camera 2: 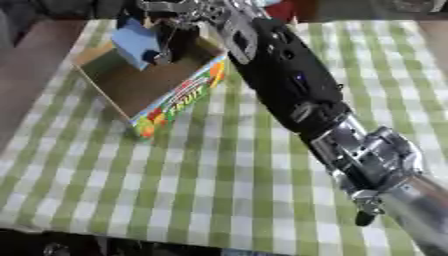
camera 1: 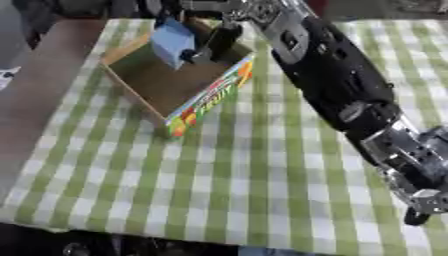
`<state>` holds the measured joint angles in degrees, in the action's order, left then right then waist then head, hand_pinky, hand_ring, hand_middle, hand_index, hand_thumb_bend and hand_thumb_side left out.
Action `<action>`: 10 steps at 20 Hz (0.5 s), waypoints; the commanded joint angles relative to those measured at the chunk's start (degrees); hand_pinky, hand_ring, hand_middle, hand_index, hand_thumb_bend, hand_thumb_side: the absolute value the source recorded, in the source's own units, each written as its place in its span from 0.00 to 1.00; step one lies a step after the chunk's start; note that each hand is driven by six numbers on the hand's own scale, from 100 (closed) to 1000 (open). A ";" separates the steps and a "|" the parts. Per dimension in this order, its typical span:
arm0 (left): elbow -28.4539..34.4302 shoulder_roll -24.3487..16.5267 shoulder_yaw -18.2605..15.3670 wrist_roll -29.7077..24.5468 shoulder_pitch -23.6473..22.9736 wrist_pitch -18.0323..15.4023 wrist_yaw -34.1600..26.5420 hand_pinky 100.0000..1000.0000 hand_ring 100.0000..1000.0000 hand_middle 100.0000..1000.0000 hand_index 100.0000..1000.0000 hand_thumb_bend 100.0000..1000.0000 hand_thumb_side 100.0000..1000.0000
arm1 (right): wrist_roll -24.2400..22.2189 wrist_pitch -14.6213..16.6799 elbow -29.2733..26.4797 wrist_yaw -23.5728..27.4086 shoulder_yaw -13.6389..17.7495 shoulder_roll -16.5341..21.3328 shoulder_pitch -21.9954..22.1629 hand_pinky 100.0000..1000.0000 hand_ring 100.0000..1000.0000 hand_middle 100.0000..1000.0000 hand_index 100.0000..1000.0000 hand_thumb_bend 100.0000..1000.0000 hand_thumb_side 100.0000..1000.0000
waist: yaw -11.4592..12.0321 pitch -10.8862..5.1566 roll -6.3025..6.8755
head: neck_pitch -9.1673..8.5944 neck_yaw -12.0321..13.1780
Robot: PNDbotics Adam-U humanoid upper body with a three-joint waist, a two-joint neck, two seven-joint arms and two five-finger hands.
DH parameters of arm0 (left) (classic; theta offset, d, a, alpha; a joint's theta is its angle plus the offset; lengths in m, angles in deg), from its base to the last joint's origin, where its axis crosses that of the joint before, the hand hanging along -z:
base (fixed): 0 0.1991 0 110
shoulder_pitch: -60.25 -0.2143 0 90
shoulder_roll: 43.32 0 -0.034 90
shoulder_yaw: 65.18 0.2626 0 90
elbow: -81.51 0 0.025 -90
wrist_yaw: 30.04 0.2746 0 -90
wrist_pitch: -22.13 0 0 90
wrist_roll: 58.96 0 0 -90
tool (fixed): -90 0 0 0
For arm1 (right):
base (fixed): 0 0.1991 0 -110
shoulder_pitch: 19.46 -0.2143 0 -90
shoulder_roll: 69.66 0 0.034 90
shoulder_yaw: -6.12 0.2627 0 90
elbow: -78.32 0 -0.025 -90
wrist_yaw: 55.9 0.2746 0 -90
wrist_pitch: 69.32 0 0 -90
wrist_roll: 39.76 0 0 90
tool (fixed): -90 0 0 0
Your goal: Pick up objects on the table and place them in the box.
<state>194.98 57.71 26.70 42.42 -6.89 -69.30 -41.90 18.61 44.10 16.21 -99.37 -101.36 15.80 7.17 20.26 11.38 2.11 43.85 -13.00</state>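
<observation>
Blue object [camera 1: 172, 44] pinched in curled right robot hand [camera 1: 213, 44] above open cardboard box [camera 1: 166, 85].

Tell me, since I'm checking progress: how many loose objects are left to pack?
1: a blue object, held by the right robot hand over the box. None shows on the cloth; the arm may hide some.

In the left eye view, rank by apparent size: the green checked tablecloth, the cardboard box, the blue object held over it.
1. Green checked tablecloth, covering most of the view.
2. Cardboard box, open, with fruit print on its side.
3. Blue object, held by the right hand above the box, clearly smallest.
</observation>
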 commanded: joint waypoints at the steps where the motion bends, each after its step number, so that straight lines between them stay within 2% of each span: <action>1: 1.12 -0.44 0.09 -0.24 1.11 -0.08 -0.30 0.62 0.60 0.56 0.81 0.07 0.68 | 3.70 -0.40 0.27 -3.48 0.30 -0.50 -0.76 0.66 0.72 0.51 0.67 0.00 0.00 | 0.39 -0.88 0.13 | 0.27 -0.28; 4: 1.12 -0.31 0.17 -0.31 1.31 -0.08 -0.36 0.62 0.60 0.56 0.81 0.07 0.68 | 5.90 -0.62 1.80 -6.45 0.15 -1.16 -0.30 0.66 0.72 0.52 0.68 0.00 0.00 | 0.93 -0.78 0.21 | 0.27 -0.73; 10: 1.12 -0.08 0.29 -0.50 1.65 -0.07 -0.50 0.62 0.59 0.56 0.81 0.07 0.68 | 6.70 -1.33 6.77 -10.80 1.10 -2.21 0.60 0.67 0.73 0.56 0.71 0.00 0.00 | 1.78 -0.63 0.45 | 0.27 -1.50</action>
<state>194.98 57.82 27.02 42.16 -6.16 -69.32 -42.11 24.92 42.99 22.56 -109.06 -100.93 13.51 8.83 21.93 11.56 2.34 43.85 -14.29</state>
